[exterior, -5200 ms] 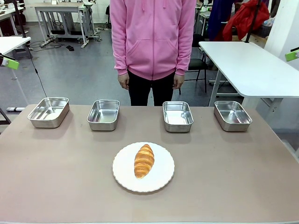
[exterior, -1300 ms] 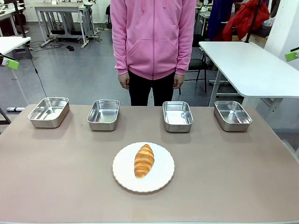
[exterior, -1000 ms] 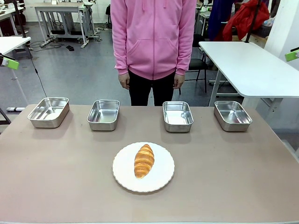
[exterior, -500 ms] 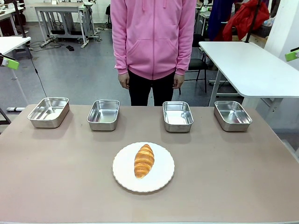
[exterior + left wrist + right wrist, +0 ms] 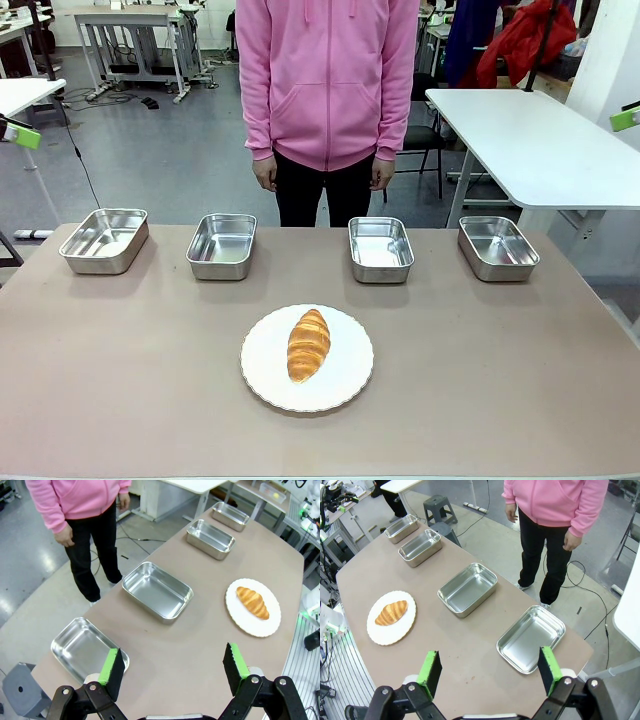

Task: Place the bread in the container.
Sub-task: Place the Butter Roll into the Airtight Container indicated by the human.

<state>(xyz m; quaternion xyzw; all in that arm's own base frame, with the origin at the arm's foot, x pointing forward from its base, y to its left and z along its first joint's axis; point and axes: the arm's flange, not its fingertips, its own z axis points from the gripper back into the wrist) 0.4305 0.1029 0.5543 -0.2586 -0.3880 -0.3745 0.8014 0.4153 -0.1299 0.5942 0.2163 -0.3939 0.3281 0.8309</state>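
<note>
The bread (image 5: 308,344), a golden-brown croissant, lies on a round white plate (image 5: 350,385) at the middle of the table. It also shows on the plate in the left wrist view (image 5: 252,602) and the right wrist view (image 5: 391,612). Several alike steel containers stand empty in a row along the far edge (image 5: 104,240) (image 5: 222,245) (image 5: 380,248) (image 5: 497,247). My left gripper (image 5: 173,668) hangs open high above the table's left end. My right gripper (image 5: 489,672) hangs open high above the right end. Neither holds anything.
A person in a pink hoodie (image 5: 328,80) stands at the far side, both hands down at the sides. A white table (image 5: 535,140) stands behind on the right. Bare brown tabletop (image 5: 500,380) surrounds the plate.
</note>
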